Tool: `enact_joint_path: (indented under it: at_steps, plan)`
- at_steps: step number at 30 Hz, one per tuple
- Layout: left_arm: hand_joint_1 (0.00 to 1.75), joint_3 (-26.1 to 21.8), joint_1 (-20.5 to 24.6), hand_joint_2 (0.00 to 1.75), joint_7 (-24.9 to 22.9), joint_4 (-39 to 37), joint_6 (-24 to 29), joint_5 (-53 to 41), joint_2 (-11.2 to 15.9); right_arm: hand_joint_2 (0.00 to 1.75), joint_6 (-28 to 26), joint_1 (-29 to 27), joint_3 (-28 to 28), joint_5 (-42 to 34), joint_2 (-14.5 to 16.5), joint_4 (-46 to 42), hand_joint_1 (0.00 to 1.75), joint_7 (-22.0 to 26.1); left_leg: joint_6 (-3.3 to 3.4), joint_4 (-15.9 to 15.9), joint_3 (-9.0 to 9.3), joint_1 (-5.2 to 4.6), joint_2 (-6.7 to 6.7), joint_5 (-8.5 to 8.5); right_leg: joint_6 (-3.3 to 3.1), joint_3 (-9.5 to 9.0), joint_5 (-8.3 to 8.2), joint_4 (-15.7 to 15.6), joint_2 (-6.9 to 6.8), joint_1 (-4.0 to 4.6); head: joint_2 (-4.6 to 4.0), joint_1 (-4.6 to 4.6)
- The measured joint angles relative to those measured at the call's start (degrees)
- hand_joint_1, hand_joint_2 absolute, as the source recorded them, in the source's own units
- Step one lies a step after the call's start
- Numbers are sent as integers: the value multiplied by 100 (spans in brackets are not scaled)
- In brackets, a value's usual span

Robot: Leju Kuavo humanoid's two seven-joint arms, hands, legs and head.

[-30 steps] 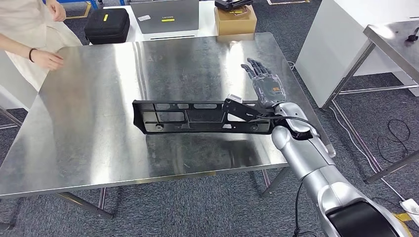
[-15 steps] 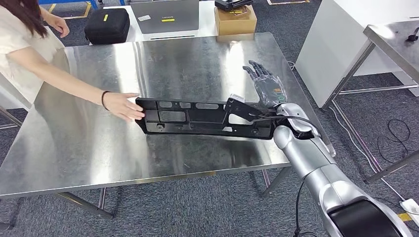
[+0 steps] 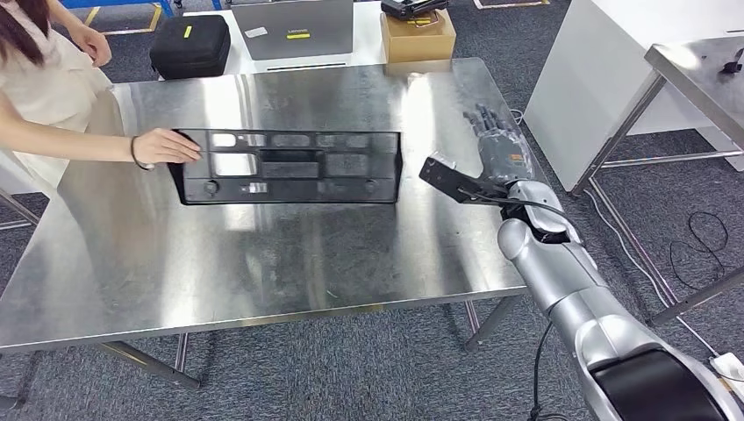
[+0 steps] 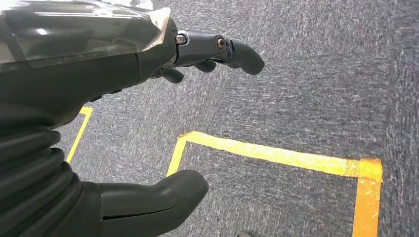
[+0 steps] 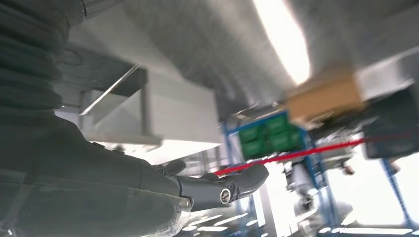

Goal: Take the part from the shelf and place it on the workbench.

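Note:
The part [image 3: 289, 167], a long black plastic frame with cut-outs, is held tilted up over the steel workbench [image 3: 263, 263], left of centre. A person's hand [image 3: 162, 146] grips its left end. My right hand [image 3: 500, 145] hovers over the bench's right edge, fingers stretched out and apart, holding nothing, well right of the part. In the right wrist view the right hand [image 5: 197, 190] has its fingers extended. My left hand [image 4: 163, 123] hangs over the carpet with thumb and fingers apart and nothing between them.
A person stands at the bench's far left corner. Behind the bench sit a black case [image 3: 189, 44], a grey laptop [image 3: 294, 31] and a cardboard box [image 3: 418, 37]. A white cabinet and a second metal table [image 3: 702, 70] stand to the right. Yellow floor tape [image 4: 276, 155] lies under my left hand.
The person has pulled the part leftwards and away across the bench, off my right hand. My right hand has shifted right and farther away, now empty.

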State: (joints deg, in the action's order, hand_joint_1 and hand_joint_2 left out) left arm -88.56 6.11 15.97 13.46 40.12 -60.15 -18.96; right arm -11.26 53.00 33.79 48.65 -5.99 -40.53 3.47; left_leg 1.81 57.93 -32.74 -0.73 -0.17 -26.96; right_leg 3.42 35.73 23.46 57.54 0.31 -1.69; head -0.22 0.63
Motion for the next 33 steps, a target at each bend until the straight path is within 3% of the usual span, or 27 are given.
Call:
enact_joint_path:
  at_steps: [12, 27, 30, 33]
  plan:
    - [0, 2, -5, 175, 79, -40, 3, 70, 17, 175, -161, 298, -260, 106, -29, 811, 0, -46, 0, 0, 2, 0, 1, -1, 0, -1, 0, 0, 0, 1, 0, -2]
    - [0, -1, -4, 175, 153, -74, -1, 151, 17, 175, -438, 291, -419, 460, -317, 941, 0, -224, 6, 1, 5, -2, 0, -4, 0, -1, 0, -2, -1, 0, 0, 0]
    - [0, -3, -4, 175, 154, -76, -8, 191, 17, 175, -660, 287, -469, 595, -468, 948, 0, -396, 7, 3, 6, -2, -10, -3, 1, -2, 0, -3, -13, 0, 0, 0]
    - [0, -5, -8, 175, 143, -85, -11, 261, 17, 175, -925, 283, -636, 624, -842, 974, 0, -432, 13, 6, -1, -6, -28, -1, 1, -9, 1, -8, -32, -1, 0, -2]
